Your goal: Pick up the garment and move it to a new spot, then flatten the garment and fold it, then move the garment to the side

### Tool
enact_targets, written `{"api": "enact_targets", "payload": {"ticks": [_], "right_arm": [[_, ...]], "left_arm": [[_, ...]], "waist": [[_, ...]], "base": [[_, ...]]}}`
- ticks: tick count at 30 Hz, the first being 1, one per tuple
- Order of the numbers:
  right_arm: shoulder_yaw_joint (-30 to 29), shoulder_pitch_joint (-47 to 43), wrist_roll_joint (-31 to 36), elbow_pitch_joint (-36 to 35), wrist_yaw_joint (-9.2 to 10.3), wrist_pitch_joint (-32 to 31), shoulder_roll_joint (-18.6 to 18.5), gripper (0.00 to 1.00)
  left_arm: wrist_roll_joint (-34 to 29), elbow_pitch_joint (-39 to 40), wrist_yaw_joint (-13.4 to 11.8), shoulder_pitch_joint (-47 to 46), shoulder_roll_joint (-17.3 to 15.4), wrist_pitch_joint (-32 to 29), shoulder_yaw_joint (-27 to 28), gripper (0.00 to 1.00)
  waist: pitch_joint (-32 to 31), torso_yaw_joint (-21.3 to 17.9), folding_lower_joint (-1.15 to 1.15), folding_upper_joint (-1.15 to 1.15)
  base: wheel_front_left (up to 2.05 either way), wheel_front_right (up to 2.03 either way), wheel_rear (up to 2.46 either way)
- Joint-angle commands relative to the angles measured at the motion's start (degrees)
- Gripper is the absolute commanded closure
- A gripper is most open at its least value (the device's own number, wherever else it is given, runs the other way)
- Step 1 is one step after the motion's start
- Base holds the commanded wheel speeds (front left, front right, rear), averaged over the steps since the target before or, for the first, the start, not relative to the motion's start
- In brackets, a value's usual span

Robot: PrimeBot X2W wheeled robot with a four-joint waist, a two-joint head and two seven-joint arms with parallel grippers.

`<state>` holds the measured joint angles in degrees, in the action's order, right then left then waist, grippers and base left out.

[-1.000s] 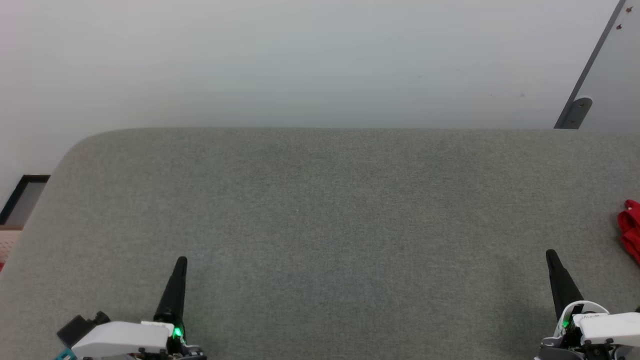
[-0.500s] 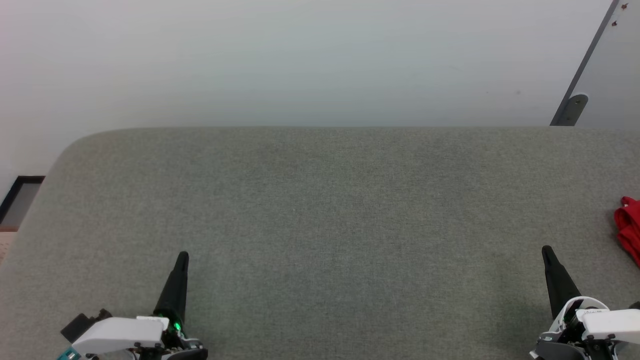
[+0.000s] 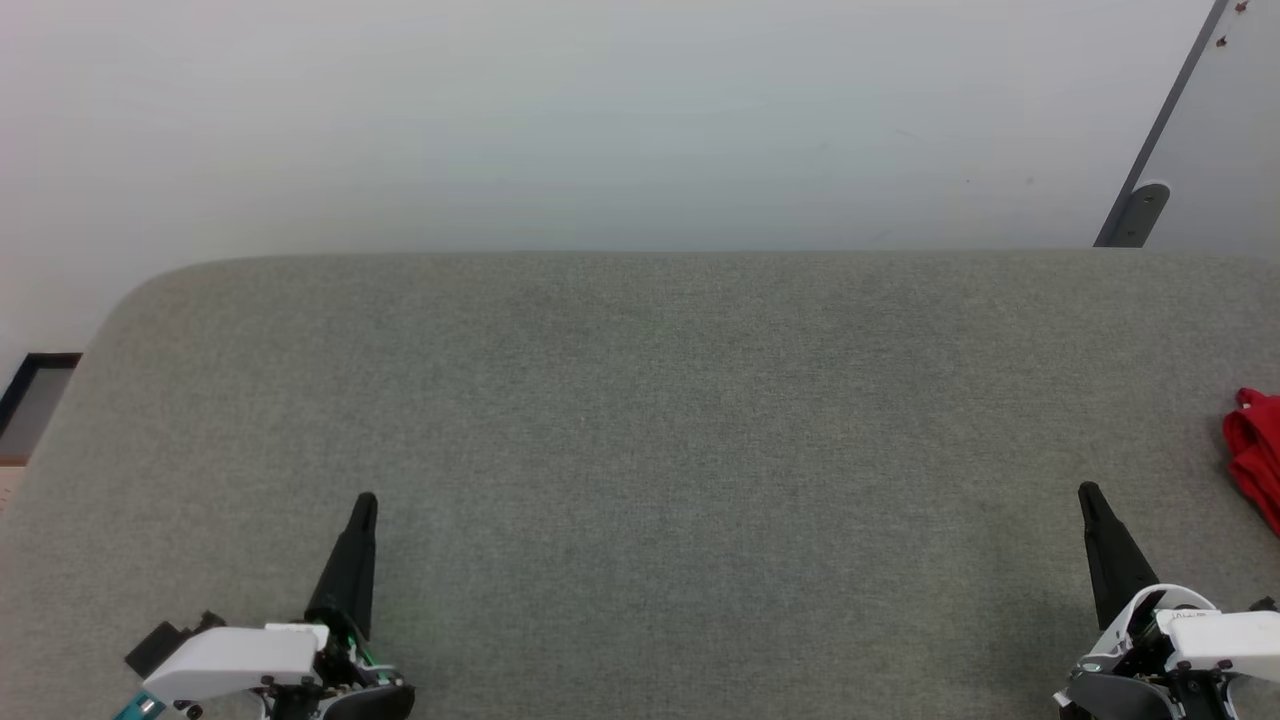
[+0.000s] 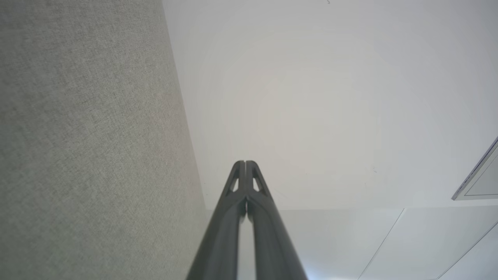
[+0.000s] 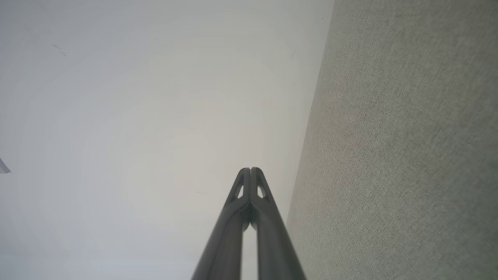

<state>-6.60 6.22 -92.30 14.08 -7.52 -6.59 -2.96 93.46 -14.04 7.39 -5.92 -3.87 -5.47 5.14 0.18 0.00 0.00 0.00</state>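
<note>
the garment (image 3: 1256,455) lies on the grey fabric-covered bench (image 3: 640,400), at the far right edge of the head view. only a small part of it is in frame, cut off by the picture's edge. that part is plain red, soft, and bunched into creased folds. too little shows to tell its shape or how it is laid out.

the right fingers (image 3: 1088,495) rise from the lower right of the head view. they stand near the garment but apart from it, to its left and a little closer to the robot. they are pressed together into one dark point and grip nothing. in the right wrist view the right fingers (image 5: 251,171) meet at the tips against a pale wall (image 5: 116,116), with bench fabric along that view's right side.

the left fingers (image 3: 363,505) rise from the lower left, well apart from the garment, across the bench. they too are closed tight and empty. the left wrist view shows the left fingers (image 4: 245,165) touching at the tips.
</note>
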Motion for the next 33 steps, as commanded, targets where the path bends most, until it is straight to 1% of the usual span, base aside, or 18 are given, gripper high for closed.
{"api": "enact_targets", "payload": {"ticks": [1, 33], "right_arm": [[0.0, 0.16, -0.11, 0.05, 0.06, -0.17, 0.23, 1.0], [0.04, 0.16, -0.14, 0.04, 0.06, -0.15, 0.23, 1.0]], "left_arm": [[0.15, -0.09, 0.18, -0.52, 0.06, -0.13, 0.11, 1.0], [-0.42, -0.1, 0.18, -0.58, 0.41, -0.5, 0.61, 1.0]], "waist": [[0.0, 0.0, 0.0, 0.0], [0.0, 0.0, 0.0, 0.0]], "base": [[0.0, 0.0, 0.0], [0.0, 0.0, 0.0]]}}
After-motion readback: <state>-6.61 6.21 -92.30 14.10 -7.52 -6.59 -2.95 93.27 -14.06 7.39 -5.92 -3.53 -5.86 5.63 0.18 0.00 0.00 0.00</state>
